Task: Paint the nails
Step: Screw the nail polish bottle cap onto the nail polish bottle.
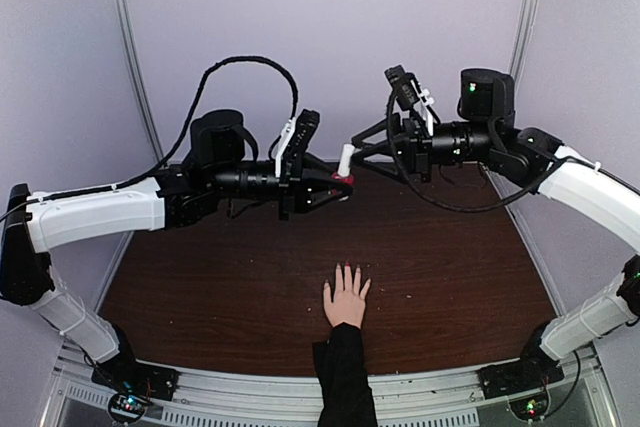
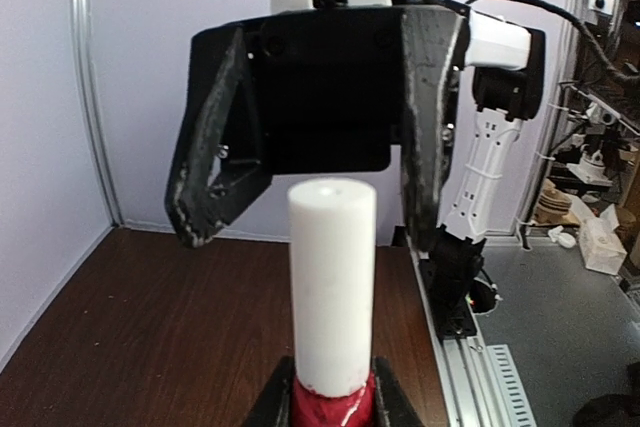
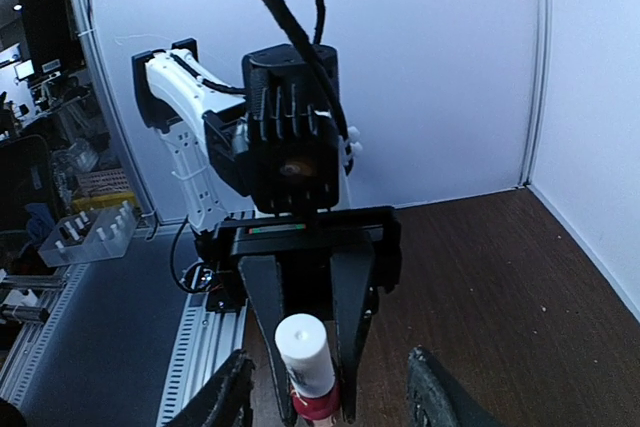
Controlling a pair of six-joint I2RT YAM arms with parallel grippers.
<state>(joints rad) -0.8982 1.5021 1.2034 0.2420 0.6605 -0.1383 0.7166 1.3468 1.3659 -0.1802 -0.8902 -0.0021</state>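
A: Where are the nails found, and which way are they pointed?

B: The tiny nails point(image 1: 347, 268) are seen tipping a pale human hand point(image 1: 346, 299) in a black sleeve point(image 1: 345, 377). The hand is laid flat by the near edge of the dark brown wooden table point(image 1: 450, 247). Its long axis is set from the near edge toward the far wall, with the fingertips pointed away from the arm bases.

A: What is noted from the left?

B: The left gripper point(image 1: 338, 183) is clamped on a small red bottle point(image 1: 342, 180). The bottle's white cylindrical cap point(image 1: 346, 159) is turned toward the right gripper point(image 3: 330, 354), whose jaws are spread wide on either side of the cap; no contact is seen.

A: And the open room?

B: Bare tabletop is left on both sides of the hand, and both grippers are held well apart from it. A reddish tint is hinted at the nails, but they are too small for it to be confirmed.
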